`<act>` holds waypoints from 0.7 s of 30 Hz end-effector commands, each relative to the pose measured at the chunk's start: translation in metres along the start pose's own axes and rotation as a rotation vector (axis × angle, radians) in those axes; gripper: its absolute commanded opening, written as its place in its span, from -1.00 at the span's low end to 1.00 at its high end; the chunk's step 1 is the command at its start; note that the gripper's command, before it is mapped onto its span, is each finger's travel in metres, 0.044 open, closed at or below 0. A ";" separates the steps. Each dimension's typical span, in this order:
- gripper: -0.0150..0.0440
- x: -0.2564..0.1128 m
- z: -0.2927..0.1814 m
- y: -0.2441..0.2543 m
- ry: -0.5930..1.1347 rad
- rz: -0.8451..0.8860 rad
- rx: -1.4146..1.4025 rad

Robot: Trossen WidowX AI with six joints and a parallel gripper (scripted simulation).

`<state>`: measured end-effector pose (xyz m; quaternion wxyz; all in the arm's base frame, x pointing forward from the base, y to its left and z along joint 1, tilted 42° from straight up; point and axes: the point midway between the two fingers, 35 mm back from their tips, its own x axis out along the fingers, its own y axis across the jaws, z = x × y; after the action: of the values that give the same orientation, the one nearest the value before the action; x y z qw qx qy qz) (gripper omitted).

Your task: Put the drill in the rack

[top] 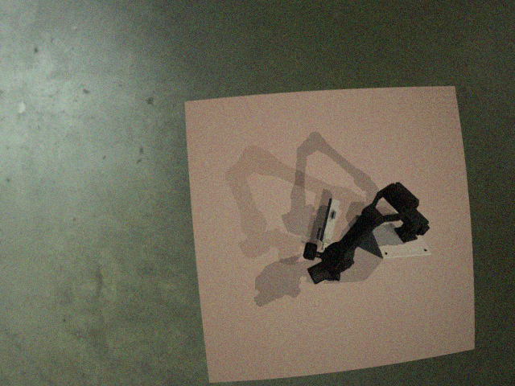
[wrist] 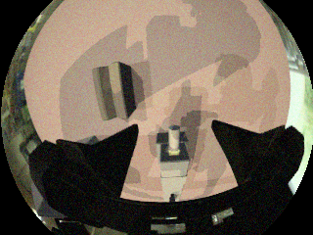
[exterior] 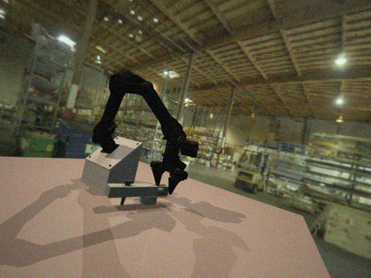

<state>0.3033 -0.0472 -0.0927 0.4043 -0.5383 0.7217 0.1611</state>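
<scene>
A stuck drill (exterior: 162,189) (wrist: 173,139) shows as a short pale cylinder sticking out level from the end of the holder (top: 335,204) (exterior: 136,191) (wrist: 173,168), a long pale beam on a grey support. The black key (top: 333,214) (exterior: 128,182) (wrist: 172,197) stands through the beam, head on top, narrow tip below. My gripper (exterior: 164,189) (wrist: 176,125) is open and empty, fingers pointing down on either side of the drill, not visibly touching it. The grooved rack (wrist: 114,93) lies left of the drill in the wrist view; the arm hides it in the top view.
My arm is mounted on a grey-white sloped pedestal (top: 405,251) (exterior: 124,168) behind the holder in the exterior view. The pink table (top: 257,340) (exterior: 269,239) carries overlapping arm shadows around the holder and rack.
</scene>
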 end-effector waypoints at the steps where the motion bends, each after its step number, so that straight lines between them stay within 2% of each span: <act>1: 1.00 0.009 -0.003 0.002 0.006 0.002 -0.007; 21: 1.00 0.034 -0.012 0.003 0.010 0.002 -0.007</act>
<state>0.2955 -0.0734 -0.1098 0.4026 -0.5382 0.7230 0.1600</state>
